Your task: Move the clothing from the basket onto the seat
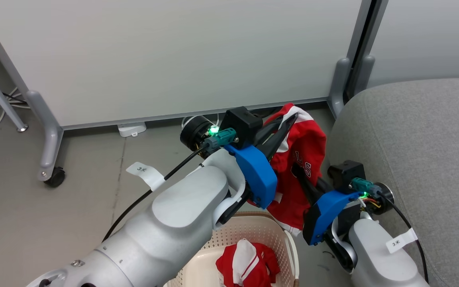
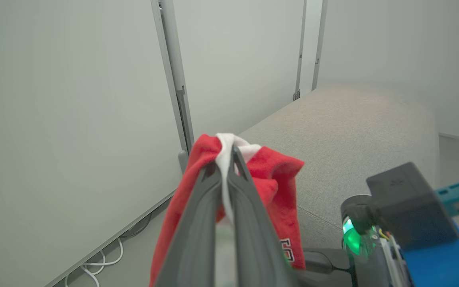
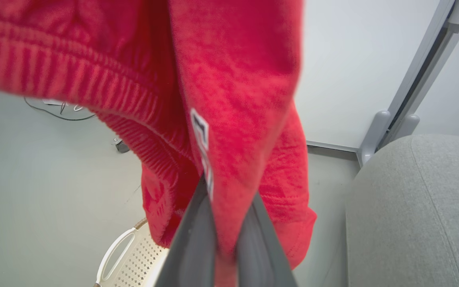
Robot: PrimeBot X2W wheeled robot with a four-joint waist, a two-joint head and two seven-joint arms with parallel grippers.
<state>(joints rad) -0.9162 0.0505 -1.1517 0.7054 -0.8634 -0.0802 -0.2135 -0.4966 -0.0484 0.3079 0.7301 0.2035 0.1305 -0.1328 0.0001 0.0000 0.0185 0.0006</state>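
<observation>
Head view, centre of frame: one red jersey (image 1: 305, 147) hangs in the air above and to the right of the basket (image 1: 261, 235), just left of the grey seat (image 1: 412, 139), which fills the right side of the frame. The jersey is not yet over the cushion.

Left end effector (image 1: 289, 121): fingers together, clamped on the white-trimmed top edge of the jersey, confirmed in the left wrist view.

Right end effector (image 1: 299, 173): fingers pinched on a fold lower down, with red cloth pressed between them in the right wrist view.

A second red-and-white garment (image 1: 249, 263) lies crumpled in the basket at the bottom of the frame.

Handling assessment: the fabric appears light, soft and fully limp. It drapes and bunches freely and gives no support of its own. The two-point hold looks adequate. The stitched trim and ribbed hem should be the firmest places to pinch. The hanging lower hem may catch on the basket rim or the cushion edge, so it likely needs carrying well over the seat. The garment in the basket is best taken at its raised white fold.
</observation>
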